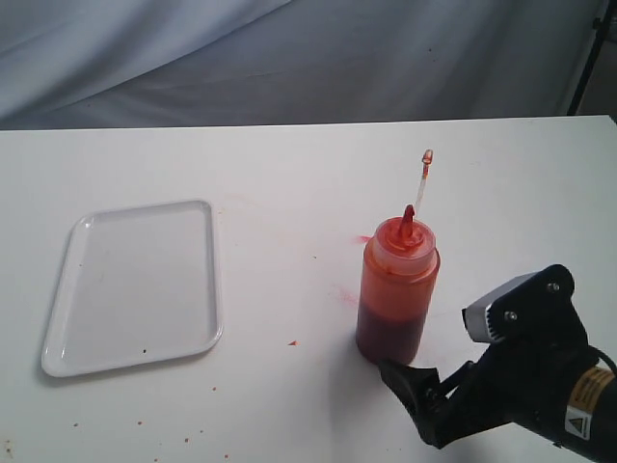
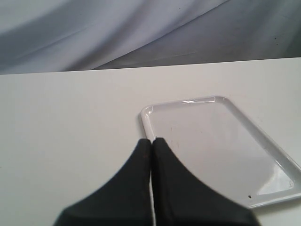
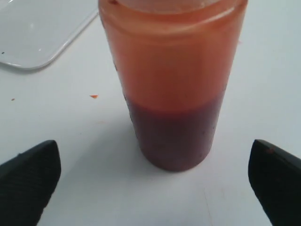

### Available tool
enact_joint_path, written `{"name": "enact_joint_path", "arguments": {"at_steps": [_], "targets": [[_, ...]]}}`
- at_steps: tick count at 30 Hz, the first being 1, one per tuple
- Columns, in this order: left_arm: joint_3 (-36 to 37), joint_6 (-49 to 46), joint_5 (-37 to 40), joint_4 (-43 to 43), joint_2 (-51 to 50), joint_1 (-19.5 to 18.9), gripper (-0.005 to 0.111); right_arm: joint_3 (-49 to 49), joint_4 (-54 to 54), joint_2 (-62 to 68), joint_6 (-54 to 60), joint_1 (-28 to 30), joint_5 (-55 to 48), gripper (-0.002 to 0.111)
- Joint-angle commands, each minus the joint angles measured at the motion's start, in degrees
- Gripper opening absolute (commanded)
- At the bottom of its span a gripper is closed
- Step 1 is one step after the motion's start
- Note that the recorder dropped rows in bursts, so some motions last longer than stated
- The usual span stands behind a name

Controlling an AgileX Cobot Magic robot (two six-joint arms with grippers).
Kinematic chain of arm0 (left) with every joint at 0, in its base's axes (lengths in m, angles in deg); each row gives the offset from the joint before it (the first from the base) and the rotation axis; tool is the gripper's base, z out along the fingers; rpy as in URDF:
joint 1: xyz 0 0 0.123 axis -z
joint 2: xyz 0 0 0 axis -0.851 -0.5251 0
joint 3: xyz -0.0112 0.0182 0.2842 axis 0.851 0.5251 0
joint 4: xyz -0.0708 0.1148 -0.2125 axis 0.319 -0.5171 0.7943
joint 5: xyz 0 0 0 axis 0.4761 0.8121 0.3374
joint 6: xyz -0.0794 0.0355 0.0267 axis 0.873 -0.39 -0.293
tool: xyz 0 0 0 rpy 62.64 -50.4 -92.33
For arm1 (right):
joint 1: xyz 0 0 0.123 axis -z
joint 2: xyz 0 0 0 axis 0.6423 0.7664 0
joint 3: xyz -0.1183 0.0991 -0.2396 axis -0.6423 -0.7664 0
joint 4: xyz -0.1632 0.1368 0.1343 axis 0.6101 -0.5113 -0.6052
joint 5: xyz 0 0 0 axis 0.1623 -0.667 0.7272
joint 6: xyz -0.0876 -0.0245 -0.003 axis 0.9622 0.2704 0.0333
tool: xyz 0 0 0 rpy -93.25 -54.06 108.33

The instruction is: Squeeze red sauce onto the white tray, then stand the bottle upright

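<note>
The bottle [image 1: 397, 285] stands upright on the table, right of centre, its red nozzle up and its thin tether with the tiny cap [image 1: 426, 156] sticking above it. Dark red sauce [image 1: 388, 333] fills its lower part. My right gripper [image 1: 416, 384] is open just in front of the bottle's base, low over the table. In the right wrist view the bottle [image 3: 171, 80] stands beyond and between the wide-apart fingertips [image 3: 29, 179], which do not touch it. The white tray [image 1: 135, 285] lies flat at the left. My left gripper [image 2: 151, 142] is shut and empty short of the tray, pointing toward it.
Small red specks [image 1: 292, 342] and faint red smears [image 1: 342, 289] mark the white table around the bottle and near the front edge. A dark speck [image 1: 145, 351] lies on the tray. Grey cloth [image 1: 289, 58] hangs behind the table's far edge.
</note>
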Motion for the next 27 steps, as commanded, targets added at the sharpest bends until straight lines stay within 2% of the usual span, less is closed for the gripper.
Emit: {"name": "enact_joint_path", "arguments": {"at_steps": [1,5,8,14,22,27], "targets": [[0.30,-0.05,-0.62,-0.21,0.27,-0.02,0.000,-0.32,-0.31,-0.27,-1.15,-0.16,-0.80,0.105],[0.30,-0.05,-0.62,-0.21,0.27,-0.02,0.000,-0.32,-0.31,-0.27,-0.58,-0.16,-0.53,0.105],[0.30,-0.05,-0.62,-0.21,0.27,-0.02,0.000,-0.32,-0.31,-0.27,6.12,-0.16,-0.67,0.105],[0.30,-0.05,-0.62,-0.21,0.27,-0.02,0.000,-0.32,0.27,-0.27,11.61,-0.16,-0.67,0.105],[0.30,-0.05,-0.62,-0.21,0.27,-0.02,0.000,-0.32,-2.56,0.01,11.07,-0.16,-0.67,0.105],[0.30,-0.05,-0.62,-0.21,0.27,-0.02,0.000,-0.32,-2.85,5.69,11.29,-0.16,2.73,0.105]]}}
